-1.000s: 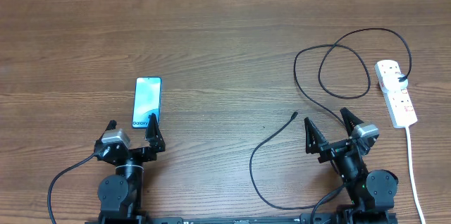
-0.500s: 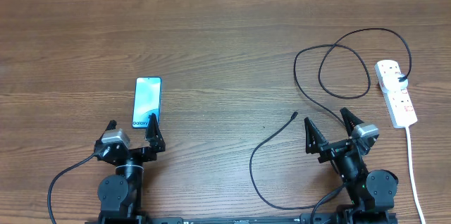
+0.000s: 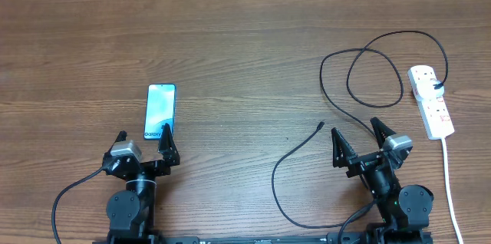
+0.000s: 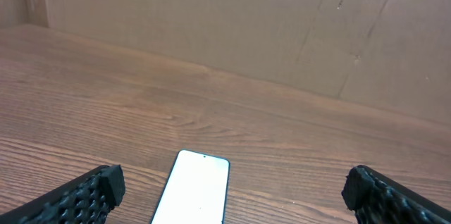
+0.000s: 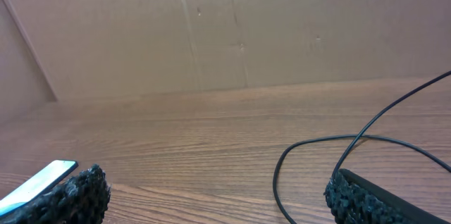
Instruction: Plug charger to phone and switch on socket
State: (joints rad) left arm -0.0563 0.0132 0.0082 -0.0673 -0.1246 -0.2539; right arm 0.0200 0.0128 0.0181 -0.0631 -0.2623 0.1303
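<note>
Looping charger [image 3: 275, 176]: thin black cable in curls on the right half of the table [image 3: 230, 29]; one big loop sits near the socket, and a second curve swings down toward the near edge.
Plug tip [image 3: 319, 126]: loose on the wood, just left of the right gripper, not touching it; well apart from the phone.
Phone [image 3: 160, 111]: flat, screen up and lit pale blue, on the left side with its long axis pointing away from the robot; nothing plugged in.
Socket [image 3: 431, 102]: white strip at the far right, lying flat; a black plug [image 3: 437, 85] sits in its far end. White cord [image 3: 449, 183] runs off toward the near edge. Switch position too small to tell.
Left gripper [image 3: 143, 133]: fingers spread wide and empty; the phone lies well below them. Left wrist view shows it on the table ahead.
Right gripper [image 3: 354, 126]: fingers spread wide, holding nothing. Right wrist view shows the cable on the table ahead, passing close to one finger.
</note>
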